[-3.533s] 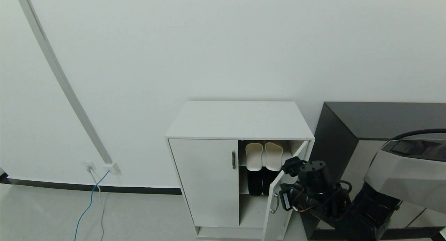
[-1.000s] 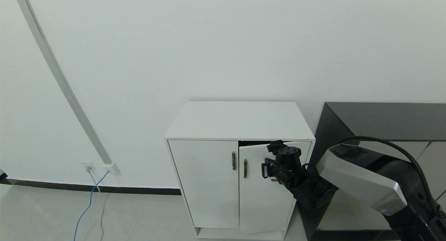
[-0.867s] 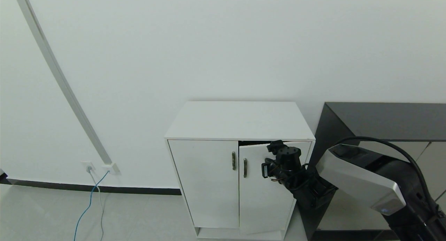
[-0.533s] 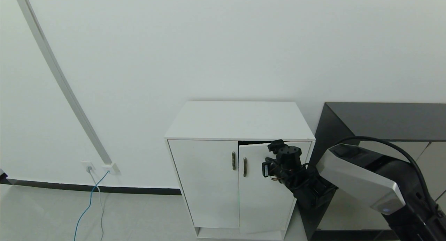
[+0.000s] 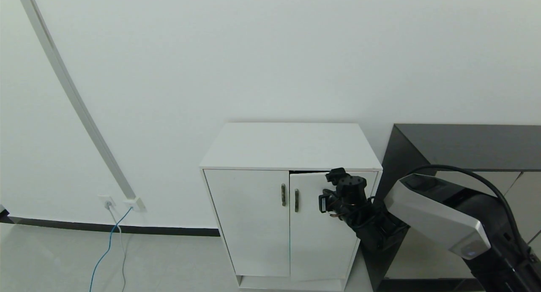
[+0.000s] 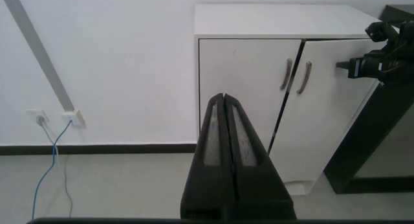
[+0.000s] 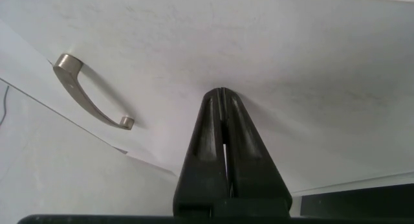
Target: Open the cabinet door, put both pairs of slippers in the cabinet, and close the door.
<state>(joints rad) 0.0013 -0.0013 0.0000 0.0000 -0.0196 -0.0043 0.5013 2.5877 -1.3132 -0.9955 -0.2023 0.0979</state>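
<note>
The white cabinet (image 5: 291, 146) stands against the wall. Its left door (image 5: 249, 220) is closed. Its right door (image 5: 321, 245) is almost closed, with a thin dark gap left along its top edge. My right gripper (image 5: 332, 175) is shut, and its tips (image 7: 222, 92) press flat against the right door's panel (image 7: 272, 49), beside the metal handle (image 7: 90, 94). My left gripper (image 6: 223, 98) is shut and empty, held well back from the cabinet (image 6: 278, 20) in front of the left door. The slippers are hidden behind the doors.
A black cabinet (image 5: 465, 144) stands right beside the white one. A grey conduit (image 5: 72, 93) slants down the wall to a socket (image 5: 107, 201) with cables trailing onto the floor (image 5: 160, 258). The floor left of the cabinet is open.
The right door stood wide open with both pairs of slippers showing; my right gripper has pushed it round. Over the last second the gap has narrowed slightly.
</note>
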